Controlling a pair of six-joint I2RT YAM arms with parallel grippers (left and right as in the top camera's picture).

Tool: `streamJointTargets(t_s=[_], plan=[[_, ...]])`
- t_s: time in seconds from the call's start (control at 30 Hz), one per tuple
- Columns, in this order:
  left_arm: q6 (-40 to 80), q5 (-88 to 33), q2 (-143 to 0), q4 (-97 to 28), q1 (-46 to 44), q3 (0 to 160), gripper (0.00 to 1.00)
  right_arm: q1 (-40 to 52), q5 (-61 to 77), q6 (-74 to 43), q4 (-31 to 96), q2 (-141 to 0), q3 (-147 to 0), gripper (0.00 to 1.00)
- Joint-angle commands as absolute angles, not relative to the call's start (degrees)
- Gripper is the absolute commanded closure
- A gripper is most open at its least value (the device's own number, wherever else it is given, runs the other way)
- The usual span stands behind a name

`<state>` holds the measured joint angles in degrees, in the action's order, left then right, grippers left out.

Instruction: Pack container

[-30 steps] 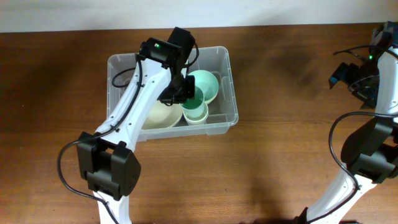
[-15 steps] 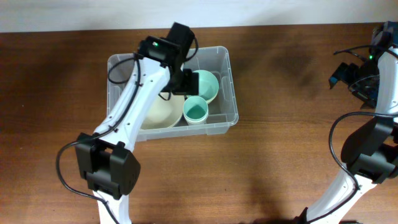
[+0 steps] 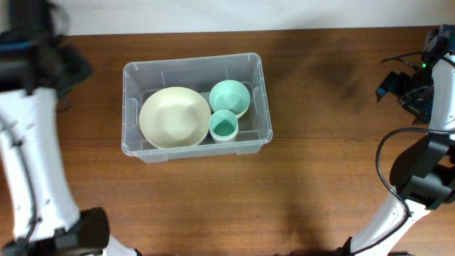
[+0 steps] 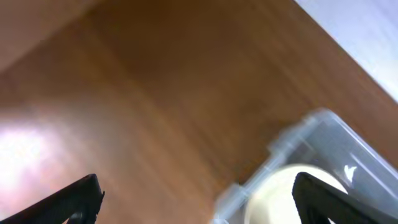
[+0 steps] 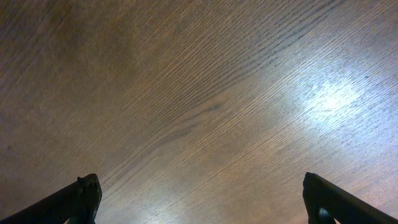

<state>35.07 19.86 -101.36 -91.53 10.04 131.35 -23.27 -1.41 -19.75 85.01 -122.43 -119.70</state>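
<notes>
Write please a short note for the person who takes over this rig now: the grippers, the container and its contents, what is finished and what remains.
The left gripper is open and empty, over the table to the left of the container.
The right gripper is open and empty, over bare table far to the right.
The container stands upright mid-table, holding a cream bowl, a green bowl and a small green cup nested in a white one.
Done: these items are inside.
Left: no loose item or lid shows in the overhead view, so packing looks finished. Confirm this first.

Spread claw (image 4: 196, 190) before container (image 4: 329, 134) corner
</notes>
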Motion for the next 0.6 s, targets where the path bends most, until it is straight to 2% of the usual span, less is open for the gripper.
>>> streamJointTargets(t_s=[0.0, 0.43, 0.57], plan=[[38.4, 20.3, -100.1, -94.1, 16.4, 131.8, 0.0, -23.3, -1.6, -20.4, 85.0, -122.2, -119.4, 0.01], [38.4, 17.2, -100.2, -89.0, 18.4, 123.0, 0.0, -23.3, -1.6, -20.4, 84.9, -122.2, -119.4, 0.01], [38.4, 11.1, -100.2, -88.3, 18.4, 123.0, 0.0, -23.3, -1.5, -20.4, 84.9, -122.2, -119.4, 0.01]])
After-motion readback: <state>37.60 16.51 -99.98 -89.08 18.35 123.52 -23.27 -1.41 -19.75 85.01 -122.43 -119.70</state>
